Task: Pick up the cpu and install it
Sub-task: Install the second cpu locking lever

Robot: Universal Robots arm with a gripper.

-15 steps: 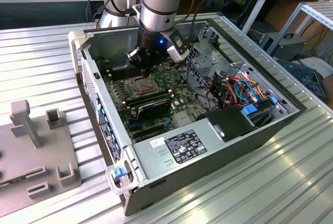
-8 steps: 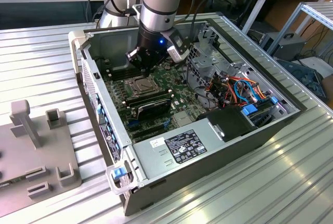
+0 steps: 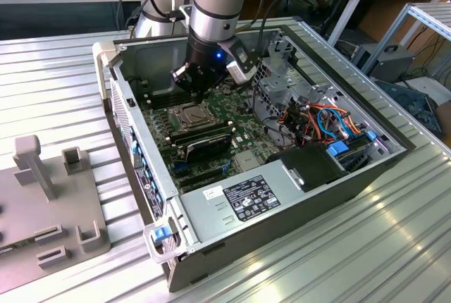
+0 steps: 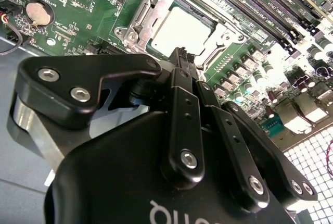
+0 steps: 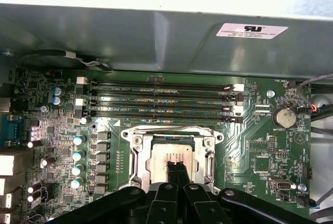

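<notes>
The cpu (image 4: 179, 28) is a flat silver-grey square lying level inside the metal-framed socket (image 4: 151, 2) on the green motherboard (image 4: 88, 5). In the first wrist view the cpu (image 5: 165, 153) fills the socket (image 5: 136, 153), whose hinged plate is closed flat around it. My gripper (image 4: 180, 56) hangs just above the chip with its two black fingers pressed together and nothing between them. Its tips (image 5: 176, 166) sit over the chip's middle. In the exterior view the gripper (image 3: 199, 83) reaches down into the open computer case (image 3: 141, 141), over the socket (image 3: 192, 114).
Long black memory sticks (image 5: 161, 96) run beside the socket, with a coin battery (image 5: 284, 115) at the board's edge. The case walls enclose the board. A power supply (image 3: 239, 201), coloured cables (image 3: 324, 120) and a drive cage crowd the exterior view's right. A grey fixture (image 3: 42, 204) stands outside the case.
</notes>
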